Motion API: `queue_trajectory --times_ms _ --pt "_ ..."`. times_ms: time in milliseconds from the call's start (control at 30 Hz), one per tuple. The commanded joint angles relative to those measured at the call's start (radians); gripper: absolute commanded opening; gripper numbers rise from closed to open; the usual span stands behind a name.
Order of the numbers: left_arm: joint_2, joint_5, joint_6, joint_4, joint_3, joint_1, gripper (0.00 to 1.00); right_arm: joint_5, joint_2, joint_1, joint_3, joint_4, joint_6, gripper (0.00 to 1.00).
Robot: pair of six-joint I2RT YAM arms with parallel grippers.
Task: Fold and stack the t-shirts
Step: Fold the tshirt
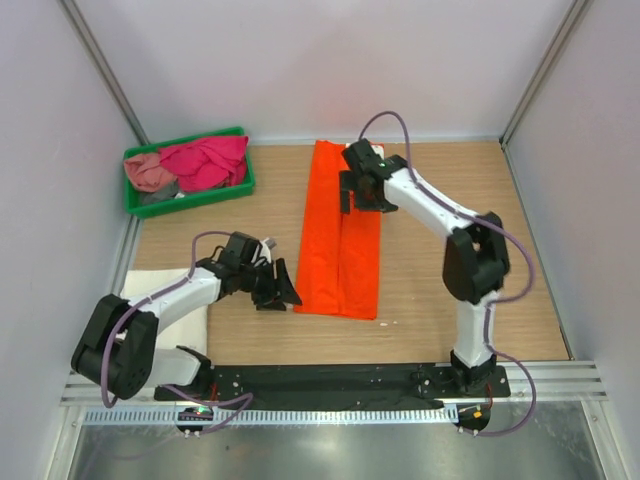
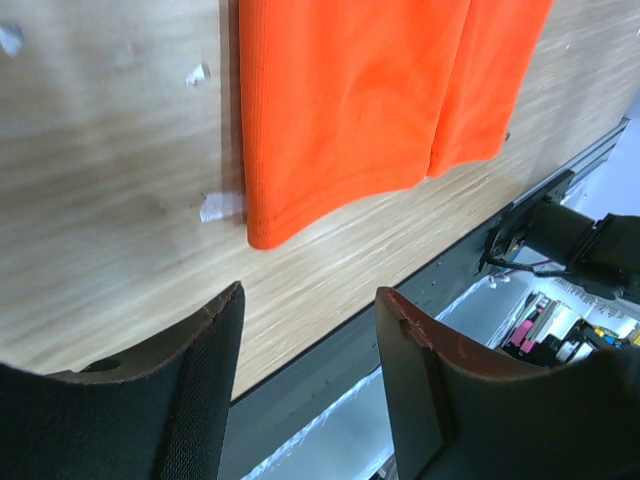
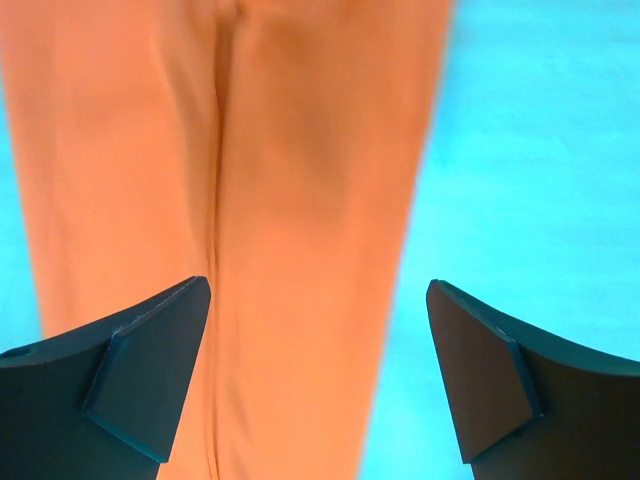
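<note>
A bright orange t-shirt (image 1: 340, 240) lies folded into a long narrow strip down the middle of the table. My left gripper (image 1: 280, 291) stands open just left of its near corner, apart from the cloth. In the left wrist view the orange t-shirt (image 2: 340, 100) ends ahead of the left gripper (image 2: 310, 340), which has nothing between its fingers. My right gripper (image 1: 358, 200) hovers open over the strip's far half. In the right wrist view the orange t-shirt (image 3: 300, 150) lies below the right gripper (image 3: 318, 340). A white t-shirt (image 1: 190, 325) lies folded under my left arm.
A green tray (image 1: 200, 196) at the back left holds a magenta t-shirt (image 1: 205, 160) and a dusty pink one (image 1: 148, 172), both crumpled. Walls close in the table on three sides. A black rail (image 1: 330, 380) with the arm bases runs along the near edge.
</note>
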Motion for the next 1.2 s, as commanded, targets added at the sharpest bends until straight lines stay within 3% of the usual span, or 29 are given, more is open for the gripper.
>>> queue_trajectory --times_ms 0,133,233,267,400,567,733,1033,1167 --pt "0.060 0.049 0.057 0.005 0.058 0.023 0.56 -0.118 -0.268 -0.009 -0.216 0.008 -0.029 0.97" --pt "0.159 0.061 0.081 0.036 0.083 0.035 0.54 -0.263 -0.539 -0.026 -0.656 0.169 0.009 0.93" --pt "0.202 0.062 0.098 0.037 0.100 0.046 0.50 -0.435 -0.652 -0.059 -0.915 0.309 0.097 0.80" --pt "0.219 0.061 0.112 0.030 0.104 0.051 0.50 -0.467 -0.711 -0.064 -0.970 0.341 0.126 0.73" --pt "0.231 0.061 0.130 0.030 0.112 0.083 0.50 -0.566 -0.801 -0.070 -1.192 0.507 0.212 0.66" --pt "0.284 0.072 0.169 0.039 0.147 0.086 0.52 -0.582 -0.825 -0.104 -1.283 0.580 0.230 0.63" --pt "0.363 0.082 0.184 0.066 0.190 0.089 0.50 -0.676 -0.749 -0.116 -1.323 0.663 0.268 0.44" --pt "0.426 0.061 0.235 0.050 0.238 0.089 0.48 -0.647 -0.756 -0.118 -1.380 0.679 0.336 0.46" --pt "0.458 0.078 0.253 0.046 0.253 0.089 0.41 -0.635 -0.741 -0.118 -1.403 0.696 0.339 0.46"
